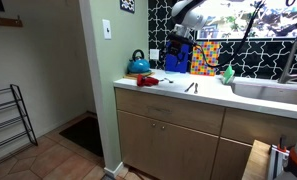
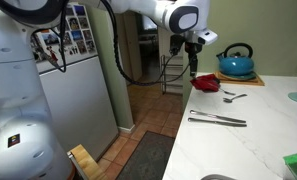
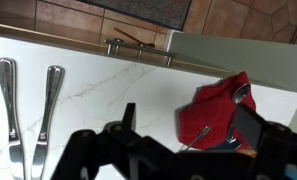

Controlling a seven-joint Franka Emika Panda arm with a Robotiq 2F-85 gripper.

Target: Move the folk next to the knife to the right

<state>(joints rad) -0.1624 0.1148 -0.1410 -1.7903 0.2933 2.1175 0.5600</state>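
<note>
- The gripper (image 2: 193, 68) hangs in the air above the white marbled counter (image 2: 273, 135), with nothing between its fingers.
- In the wrist view the two dark fingers (image 3: 128, 118) stand spread wide apart, and bare countertop and cloth show in the gap.
- Two knives lie side by side as a pair of long utensils (image 2: 218, 120), flat on the counter and almost parallel to each other.
- In the wrist view the same pair sits at the left edge of the picture (image 3: 28, 100), rounded handle ends up, well apart from the fingers.
- A crumpled red cloth (image 2: 206, 84) lies on the counter nearly under the gripper, between the utensil pair and the kettle.
- In the wrist view the cloth (image 3: 218, 105) shows just beyond the fingertips.
- Two smaller metal utensils lie on the counter, just beside the cloth and apart from the pair.
- A teal kettle (image 2: 236, 62) stands upright at the far end of the counter, behind the cloth.
- In an exterior view a colourful box (image 1: 205, 57) stands against the patterned wall, and a sink (image 1: 273, 92) is set into the counter beyond it.
</note>
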